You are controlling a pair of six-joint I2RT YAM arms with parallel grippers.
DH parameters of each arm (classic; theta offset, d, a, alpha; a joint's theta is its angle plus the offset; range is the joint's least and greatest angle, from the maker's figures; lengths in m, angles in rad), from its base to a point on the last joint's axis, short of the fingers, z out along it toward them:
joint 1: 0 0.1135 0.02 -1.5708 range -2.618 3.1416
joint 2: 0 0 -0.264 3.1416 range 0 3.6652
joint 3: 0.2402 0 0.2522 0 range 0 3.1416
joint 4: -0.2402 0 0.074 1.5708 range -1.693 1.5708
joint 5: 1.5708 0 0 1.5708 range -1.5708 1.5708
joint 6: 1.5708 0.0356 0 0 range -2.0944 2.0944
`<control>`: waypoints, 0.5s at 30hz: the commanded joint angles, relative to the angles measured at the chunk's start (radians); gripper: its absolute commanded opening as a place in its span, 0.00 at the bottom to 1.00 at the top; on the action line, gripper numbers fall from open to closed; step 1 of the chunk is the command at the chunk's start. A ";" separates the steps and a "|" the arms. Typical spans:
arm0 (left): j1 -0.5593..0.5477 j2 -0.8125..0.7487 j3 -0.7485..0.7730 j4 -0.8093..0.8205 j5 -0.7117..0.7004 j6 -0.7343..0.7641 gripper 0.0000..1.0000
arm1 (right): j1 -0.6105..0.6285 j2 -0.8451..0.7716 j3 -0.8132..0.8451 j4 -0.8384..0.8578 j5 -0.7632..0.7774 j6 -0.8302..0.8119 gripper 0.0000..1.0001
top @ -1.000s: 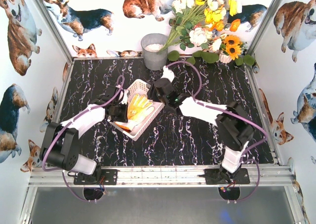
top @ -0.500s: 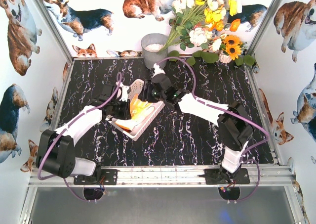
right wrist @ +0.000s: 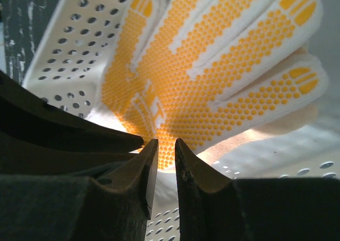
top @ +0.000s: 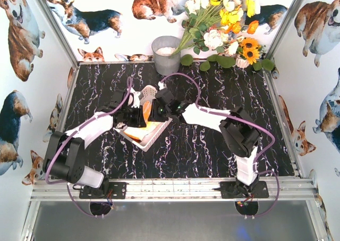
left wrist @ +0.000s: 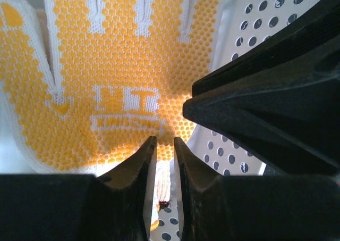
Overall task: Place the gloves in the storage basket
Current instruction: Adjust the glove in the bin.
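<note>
Yel-dot glove (left wrist: 117,76) jst past jaws

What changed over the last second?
The right gripper swung left from the storage basket far corner to over the yellow glove, its fingers narrowing; grip unclear. The left gripper edged toward the glove. Basket, glove and bucket stayed put.

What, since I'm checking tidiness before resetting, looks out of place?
The white perforated plastic basket sits diagonal to the table edges; the left gripper and right gripper crowd over the yellow-dotted white knit glove inside it. Nothing spilled or damaged.
</note>
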 commanded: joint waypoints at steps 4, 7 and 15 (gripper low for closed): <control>0.014 0.041 -0.034 0.020 0.000 -0.028 0.13 | 0.004 0.029 0.061 -0.033 0.061 -0.007 0.21; 0.014 0.040 -0.037 0.026 0.004 -0.033 0.13 | 0.004 0.051 0.078 -0.047 0.066 -0.017 0.21; 0.013 -0.023 -0.024 0.027 0.017 -0.006 0.19 | 0.004 0.092 0.125 -0.071 0.058 -0.033 0.21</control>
